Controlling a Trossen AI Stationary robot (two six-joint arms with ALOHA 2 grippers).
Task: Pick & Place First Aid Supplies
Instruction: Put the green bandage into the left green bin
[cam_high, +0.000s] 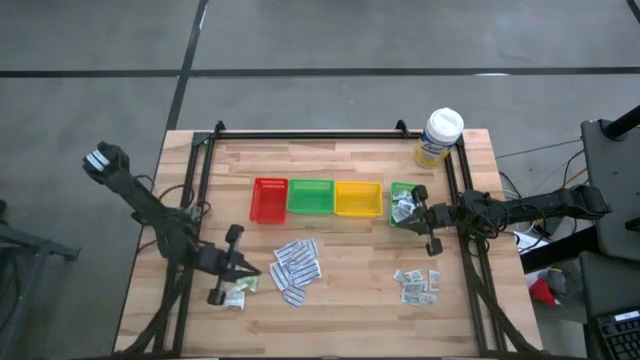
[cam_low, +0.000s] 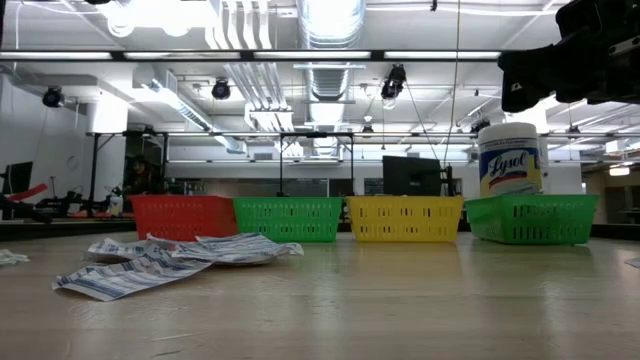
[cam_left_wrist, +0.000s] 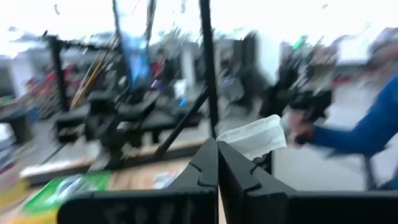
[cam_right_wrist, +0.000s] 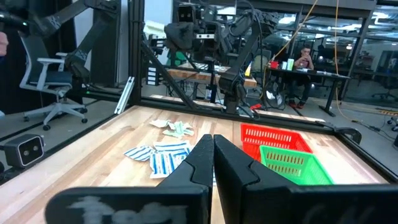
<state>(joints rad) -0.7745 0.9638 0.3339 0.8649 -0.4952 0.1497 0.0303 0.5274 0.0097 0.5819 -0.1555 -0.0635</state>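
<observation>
Four ribbed plastic trays (cam_high: 333, 198), flat crinkled paper packets (cam_high: 296, 266) on wood-grain table (cam_high: 350, 310).

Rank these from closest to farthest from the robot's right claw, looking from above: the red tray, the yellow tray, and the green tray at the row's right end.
From the right gripper, shut, in the high view:
1. Right-end green tray, right beside it.
2. Yellow tray, next in the row toward the left.
3. Red tray, at the row's far left end.

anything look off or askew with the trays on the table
Yes: the rightmost green plastic tray sits apart from the red, green and yellow trays and turned out of their straight row, with packets already inside.
</observation>
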